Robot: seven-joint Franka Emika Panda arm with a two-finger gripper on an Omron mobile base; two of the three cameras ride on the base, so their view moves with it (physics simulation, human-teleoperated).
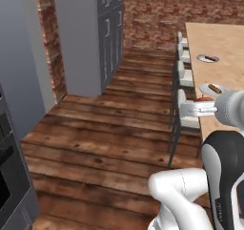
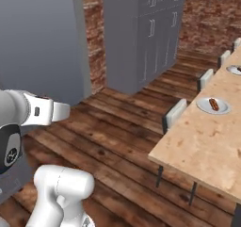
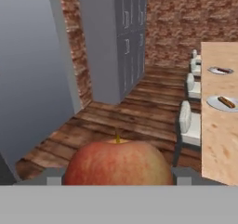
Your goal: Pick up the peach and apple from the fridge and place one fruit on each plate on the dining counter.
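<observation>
Gripper (image 3: 116, 181) at the bottom centre of the hand view is pinching the apple (image 3: 118, 162) between its two fingers, one on each side of the fruit; the apple is red with a paler blush and a short stem on top, and it takes the lower middle of that frame. In the left base view the same gripper (image 1: 193, 109) is at the right middle of the frame, in front of a white chair, and a little red of the apple (image 1: 205, 99) shows just above it. The dining counter (image 2: 207, 141) is the biggest thing close by: its light wood-grain top covers the right side of the right base view and the upper right of the left base view. The tall grey cabinet (image 2: 141, 33) stands at the upper centre of the right base view, against the brick wall (image 2: 207, 14). White chairs (image 1: 183, 105) stand in a row along the counter edge. Two plates lie on the counter: the nearer plate (image 2: 213, 105) at the right middle of the right base view and the farther plate (image 1: 208, 58) in the upper right of the left base view. Each plate holds a small brownish item that I cannot identify.
</observation>
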